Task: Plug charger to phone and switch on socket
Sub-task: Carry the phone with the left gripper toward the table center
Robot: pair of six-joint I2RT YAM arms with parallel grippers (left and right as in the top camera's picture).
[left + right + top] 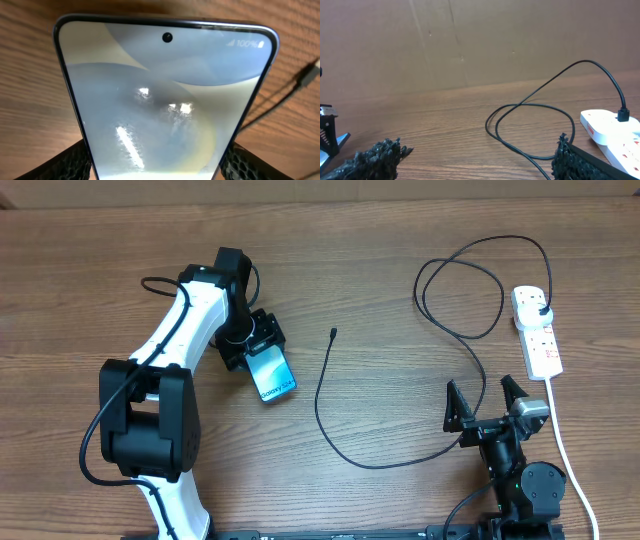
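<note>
The phone, its screen lit, sticks out toward the table's middle from my left gripper, which is shut on its two long edges. In the left wrist view the phone fills the frame between the black fingers. The charger's connector tip lies free on the wood to the right of the phone, also seen as the connector tip. Its black cable loops right to a plug seated in the white socket. My right gripper stands open near the front edge, left of the socket.
The socket's white cord runs down the right side past the right arm's base. Loops of cable lie ahead of the right gripper, with the socket at its right. A cardboard wall backs the table.
</note>
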